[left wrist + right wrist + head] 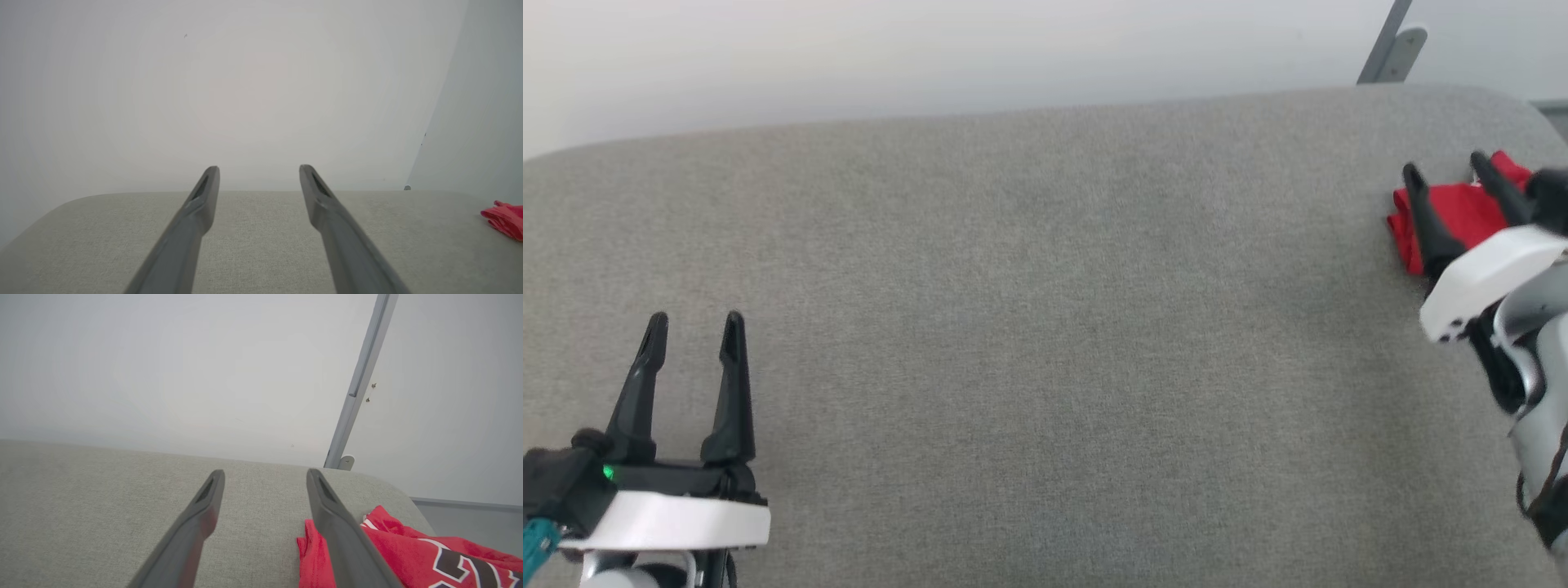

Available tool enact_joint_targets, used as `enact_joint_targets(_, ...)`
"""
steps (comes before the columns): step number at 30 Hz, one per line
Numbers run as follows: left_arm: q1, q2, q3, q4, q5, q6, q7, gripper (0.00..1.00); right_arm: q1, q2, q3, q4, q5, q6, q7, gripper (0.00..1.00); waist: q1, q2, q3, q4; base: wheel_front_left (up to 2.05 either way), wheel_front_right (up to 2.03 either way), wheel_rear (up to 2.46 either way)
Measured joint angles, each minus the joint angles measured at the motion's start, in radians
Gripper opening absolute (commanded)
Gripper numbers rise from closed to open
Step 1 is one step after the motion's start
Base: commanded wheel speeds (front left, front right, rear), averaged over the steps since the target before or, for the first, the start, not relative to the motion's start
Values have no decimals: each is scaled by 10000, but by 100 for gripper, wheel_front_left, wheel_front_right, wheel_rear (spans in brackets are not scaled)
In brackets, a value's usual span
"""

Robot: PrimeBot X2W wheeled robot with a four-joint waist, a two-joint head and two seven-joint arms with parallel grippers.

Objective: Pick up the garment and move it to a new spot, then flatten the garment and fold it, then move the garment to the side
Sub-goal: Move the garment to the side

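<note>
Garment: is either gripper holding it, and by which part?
Nothing is held. The right gripper stands open at the edge of the garment, gripping no cloth; the left gripper is open and empty, well away.

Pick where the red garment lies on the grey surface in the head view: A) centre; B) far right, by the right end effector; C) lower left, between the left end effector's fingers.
B: the garment lies at the right end of the grey surface, with the open right end effector at it.
</note>
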Motion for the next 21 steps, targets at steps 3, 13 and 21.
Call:
enact_joint_targets(3, 313, -65, 196, -10, 59, 0, 0, 100, 525, 96, 69, -362, 54, 0, -192, 100, 0, 0, -256, 69, 0, 0, 0)
enact_joint_targets(13, 1311, -410, 752, -150, 309, 0, -2, 100, 2627, 667, -320, -1653, -167, 0, -1045, 100, 0, 1, -943, 258, 0, 0, 0)
enact_joint_targets(21, 1936, -686, 1037, -58, 575, -2, 0, 100, 4009, 1267, -966, -2577, -449, 0, -1244, 100, 0, 0, -1319, 392, 0, 0, 0)
